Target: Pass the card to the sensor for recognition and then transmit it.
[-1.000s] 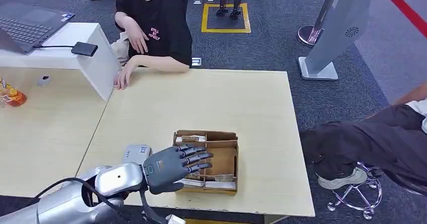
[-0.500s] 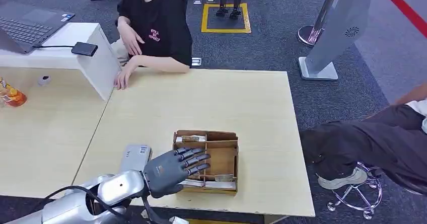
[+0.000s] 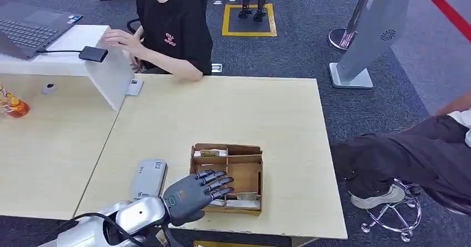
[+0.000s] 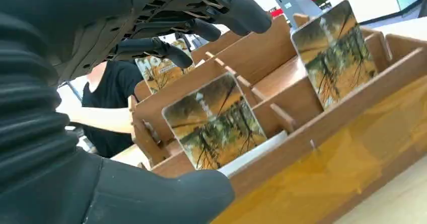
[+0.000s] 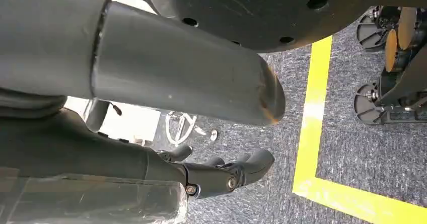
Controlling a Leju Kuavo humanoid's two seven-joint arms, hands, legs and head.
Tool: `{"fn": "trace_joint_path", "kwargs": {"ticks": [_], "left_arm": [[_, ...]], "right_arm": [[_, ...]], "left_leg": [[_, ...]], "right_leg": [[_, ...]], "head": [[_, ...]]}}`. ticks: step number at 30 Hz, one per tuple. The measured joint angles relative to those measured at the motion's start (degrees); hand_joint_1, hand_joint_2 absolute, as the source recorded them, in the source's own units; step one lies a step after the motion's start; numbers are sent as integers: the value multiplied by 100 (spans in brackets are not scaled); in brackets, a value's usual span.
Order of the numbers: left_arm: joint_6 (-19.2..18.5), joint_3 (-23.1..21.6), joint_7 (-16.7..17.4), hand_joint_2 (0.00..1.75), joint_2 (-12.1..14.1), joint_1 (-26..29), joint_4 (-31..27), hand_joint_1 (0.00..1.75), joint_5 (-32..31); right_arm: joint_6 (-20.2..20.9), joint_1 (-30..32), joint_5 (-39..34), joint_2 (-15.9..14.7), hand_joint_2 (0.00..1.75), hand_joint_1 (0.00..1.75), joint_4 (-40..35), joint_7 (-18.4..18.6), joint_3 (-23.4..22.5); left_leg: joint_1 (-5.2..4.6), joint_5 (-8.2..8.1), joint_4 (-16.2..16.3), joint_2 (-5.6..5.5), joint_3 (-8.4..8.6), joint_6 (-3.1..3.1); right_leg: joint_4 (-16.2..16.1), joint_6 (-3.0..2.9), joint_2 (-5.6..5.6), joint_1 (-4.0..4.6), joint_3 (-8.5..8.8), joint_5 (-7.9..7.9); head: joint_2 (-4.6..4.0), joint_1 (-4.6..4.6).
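Left hand [image 3: 195,190] hovers with fingers spread, holding nothing, over the near left part of the brown wooden slotted card box [image 3: 249,172] on the pale wood counter [image 3: 277,114]. The landscape-print cards [image 4: 215,121] stand upright in its slots, likely so fingers can pinch one. The grey flat card sensor [image 3: 149,179] lies just left of the box; right hand [image 5: 221,176] hangs over the floor, fingers curled, empty.

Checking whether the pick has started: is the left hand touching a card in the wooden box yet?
Apart. The left wrist view shows the left hand with fingers spread above the nearest card in the wooden box, with a visible gap.
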Motion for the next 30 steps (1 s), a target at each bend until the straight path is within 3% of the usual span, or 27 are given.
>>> {"fn": "trace_joint_path", "kwargs": {"ticks": [18, 30], "left_arm": [[323, 153, 380, 175, -127, 236, 90, 28, -525], [-46, 232, 382, 175, -155, 207, 109, 28, -605]], "right_arm": [[-15, 1, -44, 2, 0, 0, 0, 0, -48], [-7, 2, -35, 0, 0, 0, 0, 0, -57]], "left_leg": [[0, 0, 0, -1, 0, 0], [0, 0, 0, 0, 0, 0]], "right_leg": [[0, 0, 0, 0, 0, 0], [0, 0, 0, 0, 0, 0]], "head": [[0, 0], [0, 0]]}}
